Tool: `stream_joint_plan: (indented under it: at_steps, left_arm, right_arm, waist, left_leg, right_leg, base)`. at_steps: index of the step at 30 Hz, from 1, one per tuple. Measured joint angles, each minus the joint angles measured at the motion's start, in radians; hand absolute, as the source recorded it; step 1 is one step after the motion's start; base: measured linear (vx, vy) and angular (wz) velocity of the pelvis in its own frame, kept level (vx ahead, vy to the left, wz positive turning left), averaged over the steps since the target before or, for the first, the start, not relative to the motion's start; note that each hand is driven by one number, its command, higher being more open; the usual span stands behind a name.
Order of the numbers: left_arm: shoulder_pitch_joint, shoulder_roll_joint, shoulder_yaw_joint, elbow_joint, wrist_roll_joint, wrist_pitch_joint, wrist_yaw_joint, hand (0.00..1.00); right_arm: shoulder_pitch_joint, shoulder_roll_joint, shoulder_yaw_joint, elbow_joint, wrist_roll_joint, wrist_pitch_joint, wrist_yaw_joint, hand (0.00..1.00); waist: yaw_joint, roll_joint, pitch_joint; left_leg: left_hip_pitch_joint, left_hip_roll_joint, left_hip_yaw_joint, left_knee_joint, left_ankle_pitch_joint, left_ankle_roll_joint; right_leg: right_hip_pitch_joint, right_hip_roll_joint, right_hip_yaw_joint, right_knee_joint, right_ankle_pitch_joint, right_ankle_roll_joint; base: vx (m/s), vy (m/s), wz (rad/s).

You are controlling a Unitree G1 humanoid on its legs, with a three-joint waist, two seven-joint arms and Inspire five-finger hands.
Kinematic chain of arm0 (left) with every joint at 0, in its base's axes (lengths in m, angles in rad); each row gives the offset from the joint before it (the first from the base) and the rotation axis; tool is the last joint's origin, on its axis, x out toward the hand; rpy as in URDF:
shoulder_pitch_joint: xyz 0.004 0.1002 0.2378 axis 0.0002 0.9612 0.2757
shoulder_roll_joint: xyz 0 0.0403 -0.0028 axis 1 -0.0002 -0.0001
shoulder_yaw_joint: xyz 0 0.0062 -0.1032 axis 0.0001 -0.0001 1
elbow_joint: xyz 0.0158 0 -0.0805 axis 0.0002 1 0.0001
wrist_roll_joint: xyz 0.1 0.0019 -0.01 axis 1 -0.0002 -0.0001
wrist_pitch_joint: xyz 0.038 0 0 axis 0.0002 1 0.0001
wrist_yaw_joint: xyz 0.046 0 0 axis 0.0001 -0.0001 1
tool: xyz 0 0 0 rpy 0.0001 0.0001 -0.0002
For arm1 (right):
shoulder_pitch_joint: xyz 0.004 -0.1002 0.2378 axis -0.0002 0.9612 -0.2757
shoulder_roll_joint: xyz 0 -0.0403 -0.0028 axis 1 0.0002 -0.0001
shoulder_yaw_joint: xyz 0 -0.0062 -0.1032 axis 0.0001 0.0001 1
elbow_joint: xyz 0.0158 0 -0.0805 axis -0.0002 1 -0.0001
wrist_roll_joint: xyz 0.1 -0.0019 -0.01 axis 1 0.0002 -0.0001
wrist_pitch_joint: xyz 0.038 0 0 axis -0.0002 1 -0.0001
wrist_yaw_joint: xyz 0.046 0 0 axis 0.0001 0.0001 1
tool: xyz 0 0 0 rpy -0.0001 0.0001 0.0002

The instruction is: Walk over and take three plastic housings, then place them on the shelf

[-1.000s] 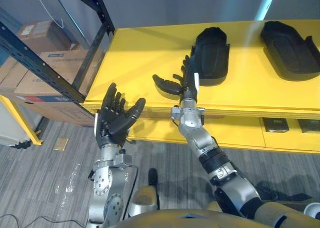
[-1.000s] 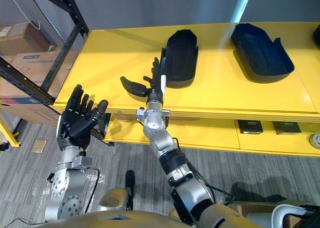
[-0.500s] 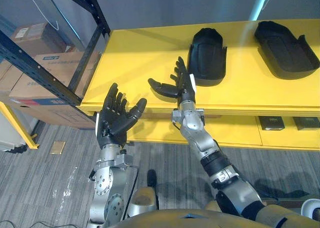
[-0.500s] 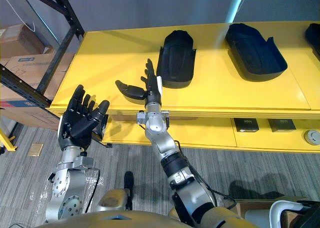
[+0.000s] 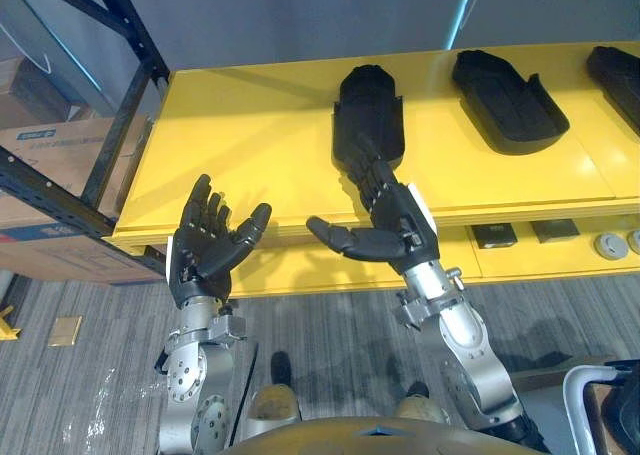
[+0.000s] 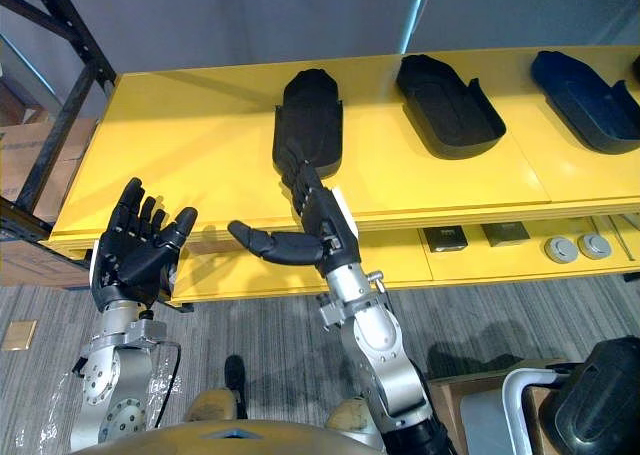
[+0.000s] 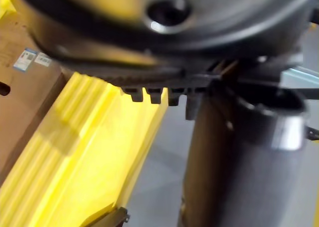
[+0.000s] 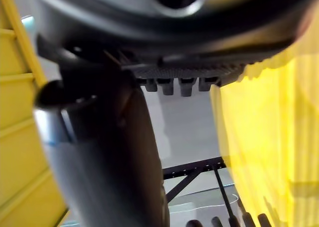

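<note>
Fig. Both hands empty before the yellow shelf (image 5: pixel 250 145).

The right hand (image 5: pixel 395 220) was held in front of the shelf's front edge, fingers straight and spread, thumb standing out to the side, nothing in it. Its fingers reached over the near end of the nearest plastic housing (image 5: pixel 370 115) and did not visibly touch it. The left hand (image 5: pixel 205 250) was raised palm-up off the shelf's left front corner, fingers loosely apart, likewise holding nothing.

At least four housings lay on the shelf top in a row, well apart. The nearest lay lengthwise towards the robot; a second housing (image 5: pixel 505 100) lay to its right, and a third housing (image 6: pixel 585 100) farther right. Each of these three was a dark, matt, elongated shell with one rounded end and raised side walls. The second and third lay hollow side up; which way the nearest faced could not be told.

Judged from this layout, the placing step was at or near its end. The next move called for drawing the right hand clear without nudging the nearest housing.
</note>
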Motion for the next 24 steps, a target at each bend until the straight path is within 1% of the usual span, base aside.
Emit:
stream_joint_plan:
  at_steps: [2, 6, 9, 11, 13, 15, 19, 22, 24]
  left_arm:
    - [0.0, 0.0, -0.002, -0.01, 0.0, 0.0, 0.001, 1.0]
    - [0.0, 0.001, -0.002, -0.049, 0.0, 0.0, 0.003, 1.0]
    - [-0.001, 0.004, -0.008, -0.052, 0.002, 0.0, 0.013, 1.0]
    - [-0.001, 0.006, -0.017, -0.052, 0.002, 0.0, 0.019, 1.0]
    - [-0.001, 0.014, -0.034, -0.052, 0.002, 0.0, 0.026, 1.0]
    - [-0.003, 0.015, -0.048, -0.052, 0.002, 0.0, 0.033, 1.0]
    - [-0.003, 0.015, -0.056, -0.052, 0.021, 0.0, 0.05, 1.0]
    - [-0.004, 0.015, -0.062, -0.052, 0.037, 0.001, 0.055, 1.0]
    - [-0.004, 0.015, -0.062, -0.052, 0.037, 0.001, 0.056, 1.0]
  right_arm:
    - [0.031, -0.015, 0.001, 0.0, 0.012, 0.0, 0.018, 1.0]
    - [0.049, -0.023, 0.01, 0.0, 0.012, 0.0, 0.016, 1.0]
    - [0.049, -0.022, 0.022, 0.003, 0.003, 0.0, -0.002, 1.0]
    - [0.048, -0.022, 0.028, 0.006, -0.005, -0.002, -0.022, 1.0]
    - [0.039, -0.02, 0.039, 0.029, -0.009, -0.021, -0.061, 1.0]
    - [0.009, -0.015, 0.046, 0.074, -0.056, -0.041, -0.116, 1.0]
    - [-0.038, -0.007, 0.051, 0.142, -0.124, -0.042, -0.23, 1.0]
    - [-0.069, -0.007, 0.048, 0.184, -0.125, -0.038, -0.3, 1.0]
    - [-0.086, -0.006, 0.047, 0.2, -0.13, -0.037, -0.324, 1.0]
  waist:
    - [-0.006, 0.0, 0.0]
    - [-0.014, -0.001, 0.0]
    - [-0.022, -0.001, -0.001]
    - [-0.021, -0.001, -0.001]
    - [-0.021, -0.002, -0.001]
    - [-0.021, -0.002, -0.001]
    - [-0.02, -0.001, -0.003]
    - [-0.019, 0.001, -0.008]
    - [-0.019, 0.003, -0.01]
  left_leg:
    - [0.0, 0.001, 0.008, 0.0, -0.002, 0.0]
    - [0.001, 0.001, 0.011, 0.0, -0.004, -0.001]
    - [0.001, 0.001, 0.012, 0.0, -0.006, 0.0]
    - [0.0, 0.001, 0.012, 0.0, -0.006, 0.0]
    - [0.0, 0.001, 0.011, 0.0, -0.006, 0.0]
    - [-0.001, 0.001, 0.009, 0.0, -0.006, 0.0]
    - [-0.001, 0.001, 0.006, 0.0, -0.005, 0.0]
    - [-0.002, 0.0, 0.001, 0.0, -0.005, 0.001]
    - [-0.003, 0.0, -0.001, 0.0, -0.004, 0.001]
  right_leg:
    - [-0.005, 0.001, 0.008, 0.0, 0.001, 0.001]
    - [-0.007, 0.001, 0.011, 0.0, 0.001, 0.0]
    - [-0.008, 0.001, 0.012, -0.001, 0.001, 0.001]
    - [-0.008, 0.001, 0.012, -0.001, 0.001, 0.001]
    - [-0.007, 0.001, 0.01, -0.001, 0.001, 0.001]
    - [-0.006, 0.001, 0.009, -0.001, 0.001, 0.001]
    - [-0.004, 0.001, 0.006, -0.001, 0.001, 0.001]
    - [-0.002, 0.001, 0.001, -0.001, 0.001, 0.001]
    - [-0.001, 0.001, 0.0, -0.001, 0.001, 0.001]
  base:
    - [-0.01, -0.007, -0.12]
    - [0.0, -0.003, -0.01]
    - [0.0, 0.0, 0.0]
    - [0.0, 0.0, 0.0]
    - [0.0, 0.0, 0.0]
    - [0.0, 0.0, 0.0]
    - [0.0, 0.0, 0.0]
    - [-0.02, -0.005, 0.04]
    - [-0.01, -0.002, 0.02]
